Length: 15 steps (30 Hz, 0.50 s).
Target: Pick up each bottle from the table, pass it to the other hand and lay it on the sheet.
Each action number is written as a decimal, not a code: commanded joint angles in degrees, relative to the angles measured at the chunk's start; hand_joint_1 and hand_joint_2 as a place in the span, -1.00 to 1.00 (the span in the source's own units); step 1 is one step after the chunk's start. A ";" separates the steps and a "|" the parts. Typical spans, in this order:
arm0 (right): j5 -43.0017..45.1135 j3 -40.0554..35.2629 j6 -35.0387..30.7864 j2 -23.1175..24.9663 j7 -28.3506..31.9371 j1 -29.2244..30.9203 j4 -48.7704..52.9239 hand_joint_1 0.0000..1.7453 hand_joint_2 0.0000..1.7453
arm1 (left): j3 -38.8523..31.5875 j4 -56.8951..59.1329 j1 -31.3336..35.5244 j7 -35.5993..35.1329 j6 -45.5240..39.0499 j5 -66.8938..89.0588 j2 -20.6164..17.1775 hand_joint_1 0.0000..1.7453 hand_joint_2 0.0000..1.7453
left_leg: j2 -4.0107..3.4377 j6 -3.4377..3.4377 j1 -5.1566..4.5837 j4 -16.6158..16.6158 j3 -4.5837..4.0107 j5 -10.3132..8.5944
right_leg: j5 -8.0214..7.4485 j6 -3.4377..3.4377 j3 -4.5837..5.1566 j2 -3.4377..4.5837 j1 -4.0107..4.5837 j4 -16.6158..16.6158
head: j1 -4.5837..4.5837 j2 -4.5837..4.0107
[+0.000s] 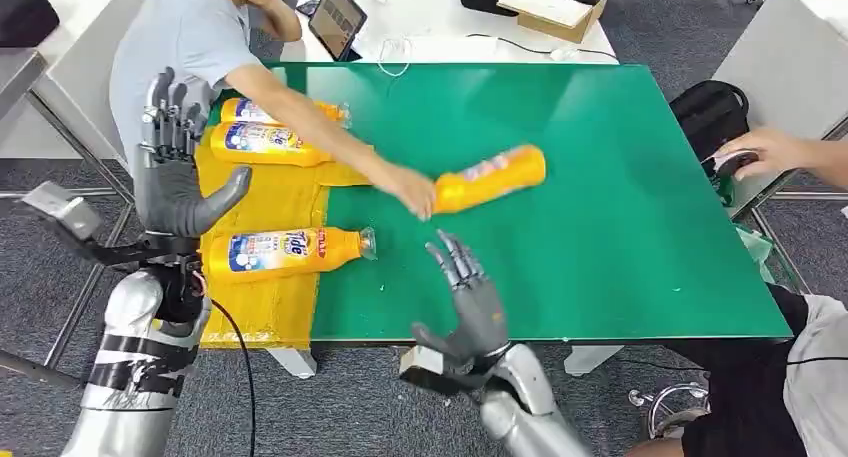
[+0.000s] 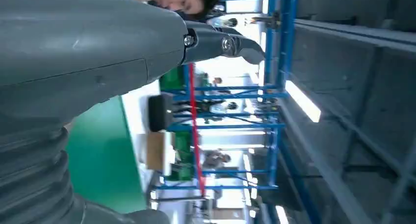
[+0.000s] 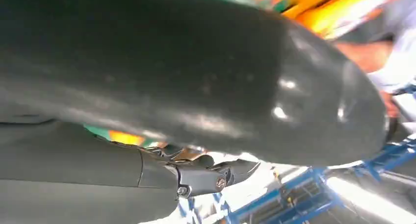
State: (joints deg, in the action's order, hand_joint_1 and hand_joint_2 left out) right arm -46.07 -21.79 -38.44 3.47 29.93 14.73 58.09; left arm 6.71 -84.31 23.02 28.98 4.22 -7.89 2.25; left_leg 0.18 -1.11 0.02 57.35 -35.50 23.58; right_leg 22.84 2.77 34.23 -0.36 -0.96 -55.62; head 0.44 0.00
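Observation:
Three orange detergent bottles lie on the yellow sheet [image 1: 262, 312] at the table's left: two at the far end [image 1: 262, 142] and one nearer [image 1: 285, 250]. A person's hand [image 1: 408, 190] holds a fourth orange bottle [image 1: 490, 178] on the green table [image 1: 600, 207], mid-table. My left hand [image 1: 175, 167] is raised beside the sheet's left edge, fingers spread, holding nothing. My right hand [image 1: 470, 297] hovers over the near table edge, fingers apart, empty, a short way in front of the fourth bottle. In the right wrist view my thumb [image 3: 196, 72] hides most of the scene.
A person in a grey shirt [image 1: 180, 47] leans in from the far left, arm stretched across the sheet. Another person's hand [image 1: 770, 152] rests at the right edge beside a black bag [image 1: 710, 112]. A tablet [image 1: 338, 19] and a box [image 1: 550, 12] sit on a white table behind.

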 commanded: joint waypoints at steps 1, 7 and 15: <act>-15.02 5.90 3.86 -7.82 -13.07 17.37 -20.17 -1.00 -1.00 | -0.31 -2.04 -5.29 -0.07 -10.08 13.10 1.31 -1.00 1.00 | -0.17 0.00 -0.02 -0.01 0.27 0.05 | -0.03 -0.05 -0.24 0.19 -0.01 0.04 | 0.02 0.00; -15.95 6.27 4.20 -7.87 -13.67 18.00 -21.28 -1.00 -1.00 | 0.61 -1.71 -6.01 -0.64 -11.68 14.81 1.22 -1.00 1.00 | 0.01 -0.04 -0.06 0.04 0.20 0.02 | -0.01 0.04 -0.20 0.01 -0.02 -0.01 | 0.00 0.00; -20.09 6.62 6.85 -7.25 -18.09 19.55 -28.94 -1.00 -1.00 | 4.29 4.33 -5.62 -10.60 -17.95 17.82 2.64 -1.00 1.00 | 0.10 -0.02 -0.05 -0.02 0.32 0.02 | -0.01 0.03 -0.32 -0.08 0.00 0.05 | 0.04 0.00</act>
State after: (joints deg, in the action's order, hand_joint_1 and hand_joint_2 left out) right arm -65.88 -16.50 -33.05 -4.79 12.06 29.80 41.02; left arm 7.52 -86.53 16.10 19.56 -11.85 9.73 3.67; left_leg 0.19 -1.19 -0.06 57.37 -35.53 23.52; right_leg 22.74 2.92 34.27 -0.37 -1.00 -55.61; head 0.48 0.00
